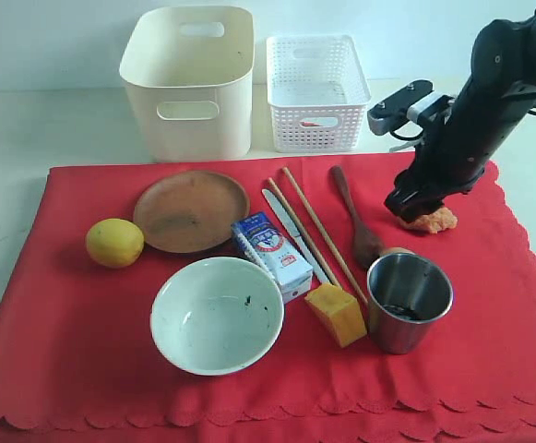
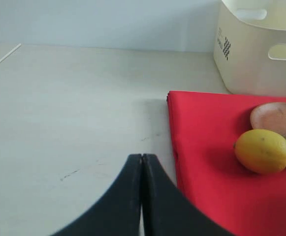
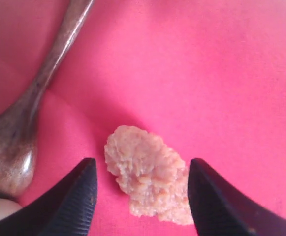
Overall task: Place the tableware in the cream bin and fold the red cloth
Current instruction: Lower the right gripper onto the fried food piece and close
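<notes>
Step, judged: clearing scraps ahead of tableware. Right tool [image 3: 142,164], jaws apart, straddles pinkish crumbly lump [image 3: 145,179] on scalloped bright red cloth [image 1: 74,314], beside dark wooden spoon [image 1: 355,217] not yet in tall cream plastic bin [image 1: 189,120]. Left tool [image 2: 142,169], pressed together, hovers over pale table [image 2: 59,113]. Next: gentle closure on lump.

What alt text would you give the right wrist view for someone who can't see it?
The right arm's jaws stand open on either side of a pale orange crumbly lump lying on the red cloth. A dark wooden spoon lies on the cloth beside the lump, apart from it.
</notes>
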`<state>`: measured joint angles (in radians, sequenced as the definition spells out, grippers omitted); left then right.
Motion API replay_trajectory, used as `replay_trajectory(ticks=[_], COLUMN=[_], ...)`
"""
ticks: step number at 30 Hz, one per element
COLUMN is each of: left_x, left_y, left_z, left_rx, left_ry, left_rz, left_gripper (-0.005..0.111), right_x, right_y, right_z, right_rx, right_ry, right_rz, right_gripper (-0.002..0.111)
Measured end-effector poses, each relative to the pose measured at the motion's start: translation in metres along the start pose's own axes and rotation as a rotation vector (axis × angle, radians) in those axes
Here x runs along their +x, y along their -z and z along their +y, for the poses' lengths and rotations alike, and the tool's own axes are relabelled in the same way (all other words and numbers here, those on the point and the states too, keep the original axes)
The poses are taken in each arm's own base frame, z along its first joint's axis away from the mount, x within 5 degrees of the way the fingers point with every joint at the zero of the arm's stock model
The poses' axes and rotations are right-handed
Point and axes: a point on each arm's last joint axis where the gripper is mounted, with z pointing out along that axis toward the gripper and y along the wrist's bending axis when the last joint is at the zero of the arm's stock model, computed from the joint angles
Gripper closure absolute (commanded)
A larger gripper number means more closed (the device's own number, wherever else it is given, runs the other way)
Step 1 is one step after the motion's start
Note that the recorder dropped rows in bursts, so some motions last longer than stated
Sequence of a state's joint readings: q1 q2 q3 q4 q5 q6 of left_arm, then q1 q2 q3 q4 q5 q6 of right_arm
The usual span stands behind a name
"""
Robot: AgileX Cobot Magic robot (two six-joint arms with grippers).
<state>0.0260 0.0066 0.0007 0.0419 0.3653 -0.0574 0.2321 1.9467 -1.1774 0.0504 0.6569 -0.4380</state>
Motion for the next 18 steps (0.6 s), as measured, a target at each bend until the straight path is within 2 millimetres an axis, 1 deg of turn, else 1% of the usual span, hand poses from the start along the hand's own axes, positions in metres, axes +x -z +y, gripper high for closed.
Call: replay_trajectory(ticks=[2,5,10,13,14,17,18], left_x=[0.0,0.0,0.0,0.0,0.0,0.0,0.0], left_y=[0.0,0.0,0.0,0.0,0.0,0.0,0.0], left_z=[0.0,0.0,0.0,0.0,0.0,0.0,0.0], left_rx=[0.0,0.0,0.0,0.0,0.0,0.0,0.0], left_ry=[0.0,0.0,0.0,0.0,0.0,0.0,0.0], left_rz=[0.0,0.0,0.0,0.0,0.0,0.0,0.0], left_gripper=[0.107,0.107,0.107,0.107,0.107,0.107,0.107], right_x=[0.0,0.0,0.002,0.002,0.003,0.003,0.003], right_y=[-0.003,-0.012,-0.027,-0.03,-0.031,-0.032,-0.032], right_z=[0.0,-0.001,-0.001,-0.001,-0.001,0.0,0.0], right_rx=[0.002,0.001,-0.003,-0.007,-0.008,-0.012,-0.012], right_ry=[0.032,0.064,0.079,0.079,0.079,0.074,0.074], right_rz=[-0.004,0.001,0.022,0.031,0.032,0.032,0.032], right_gripper=[0.054,0.054,0.054,0.055,0.057,0.08,0.085])
